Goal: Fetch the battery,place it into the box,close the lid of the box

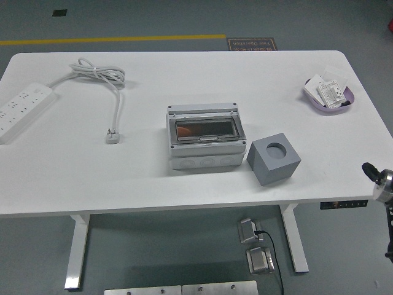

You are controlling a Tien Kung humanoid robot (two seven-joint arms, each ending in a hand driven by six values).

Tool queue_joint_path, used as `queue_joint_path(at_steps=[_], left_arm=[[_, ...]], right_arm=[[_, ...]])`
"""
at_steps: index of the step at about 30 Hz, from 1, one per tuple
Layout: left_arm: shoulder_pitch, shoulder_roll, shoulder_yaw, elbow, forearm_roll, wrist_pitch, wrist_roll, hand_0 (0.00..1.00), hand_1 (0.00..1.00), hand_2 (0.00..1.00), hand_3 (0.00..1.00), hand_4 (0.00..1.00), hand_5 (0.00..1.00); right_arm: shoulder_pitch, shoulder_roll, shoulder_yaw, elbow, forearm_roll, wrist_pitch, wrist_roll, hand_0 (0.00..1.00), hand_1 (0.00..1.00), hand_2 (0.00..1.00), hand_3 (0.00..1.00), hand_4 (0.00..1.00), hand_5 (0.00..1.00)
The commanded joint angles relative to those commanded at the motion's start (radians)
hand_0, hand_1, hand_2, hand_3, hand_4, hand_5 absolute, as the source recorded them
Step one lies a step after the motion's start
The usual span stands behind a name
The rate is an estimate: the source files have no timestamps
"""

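A grey box [204,138] with a clear hinged lid lying shut stands at the middle of the white table [184,184]. A dim orange shape shows through the lid; I cannot tell what it is. To its right sits a grey cube [273,158] with a round hole in its top. No battery is plainly visible. Only a part of my right arm [382,181] shows at the right edge, below the table's corner; its hand is out of the picture. My left arm is absent from the view.
A lilac dish [331,95] with white parts rests at the back right. A white power strip [21,110] lies at the far left, its cable and plug [112,136] coiling toward the middle. Under the table, grey pedals [255,246] stand on the floor.
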Motion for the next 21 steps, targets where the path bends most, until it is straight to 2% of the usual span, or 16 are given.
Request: queue_joint_path(at_steps=[1, 6, 7, 8, 16, 21], left_arm=[[0.001, -0.004, 0.003, 0.0, -0.001, -0.001, 0.001, 0.626, 0.634, 0.54, 0.625, 0.71, 0.122], [-0.002, -0.005, 0.006, 0.0, -0.006, 0.002, -0.004, 0.626, 0.634, 0.54, 0.625, 0.71, 0.122], [-0.004, -0.004, 0.006, 0.0, -0.006, 0.002, -0.005, 0.627, 0.635, 0.539, 0.625, 0.711, 0.124], [-0.005, -0.003, 0.005, 0.0, -0.006, 0.003, -0.006, 0.627, 0.635, 0.539, 0.625, 0.711, 0.124], [-0.016, -0.003, -0.01, 0.0, 0.012, -0.001, -0.008, 0.628, 0.635, 0.539, 0.625, 0.713, 0.128], [-0.018, -0.003, -0.016, 0.0, 0.017, -0.003, -0.008, 0.628, 0.634, 0.539, 0.624, 0.712, 0.13]], right_arm=[[0.0, -0.001, 0.005, -0.006, 0.002, 0.002, 0.003, 0.789, 0.795, 0.905, 0.998, 0.923, 0.233], [0.0, 0.002, 0.032, -0.045, 0.02, 0.023, 0.008, 0.789, 0.795, 0.905, 0.998, 0.923, 0.233], [0.002, 0.004, 0.036, -0.058, 0.026, 0.027, 0.01, 0.8, 0.796, 0.866, 0.998, 0.91, 0.193], [0.006, 0.006, 0.04, -0.076, 0.031, 0.033, 0.011, 0.8, 0.796, 0.866, 0.998, 0.91, 0.193], [0.064, 0.008, 0.053, -0.265, 0.045, 0.12, -0.026, 0.828, 0.802, 0.844, 0.998, 0.931, 0.221], [0.068, 0.017, 0.055, -0.373, 0.092, 0.143, -0.016, 0.828, 0.782, 0.796, 0.998, 0.942, 0.246]])
